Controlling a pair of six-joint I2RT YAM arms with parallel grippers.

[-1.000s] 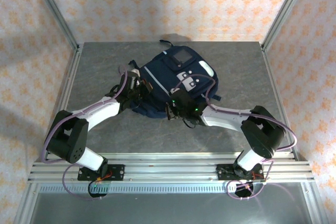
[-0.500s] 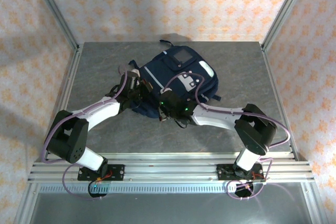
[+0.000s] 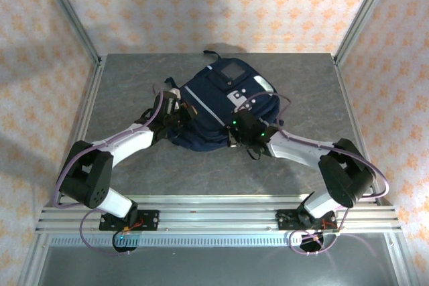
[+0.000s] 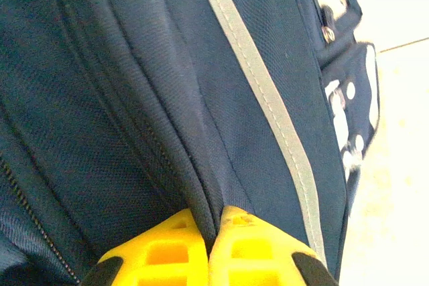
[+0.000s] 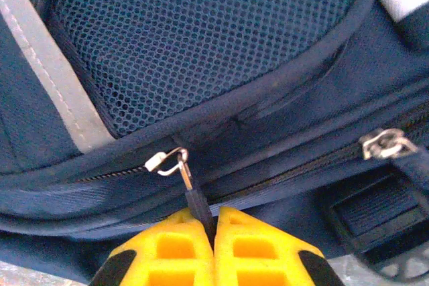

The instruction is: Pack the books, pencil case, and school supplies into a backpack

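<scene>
The navy backpack [image 3: 213, 98] lies on the grey table, with its white and light-blue patches facing up. At the backpack's left side, my left gripper [image 3: 179, 116] is shut on a fold of its fabric; up close the yellow fingertips [image 4: 181, 242] pinch a dark seam ridge [image 4: 201, 199] beside the grey stripe [image 4: 268, 92]. At the near right edge of the backpack, my right gripper [image 3: 236, 129] is shut on a black zipper pull [image 5: 196, 200]. That pull hangs from a silver slider [image 5: 165, 161] under a mesh pocket [image 5: 201, 31]. The books, pencil case and school supplies are out of view.
A second silver zipper slider [image 5: 385, 144] sits further right on a lower zipper line, above a black strap buckle [image 5: 382, 222]. Metal frame posts [image 3: 80, 45] border the table, and an aluminium rail [image 3: 221, 219] runs along the near edge.
My right gripper slid left and then back right along the backpack's near edge, still holding the zipper pull. The left gripper has kept its place and its grip.
</scene>
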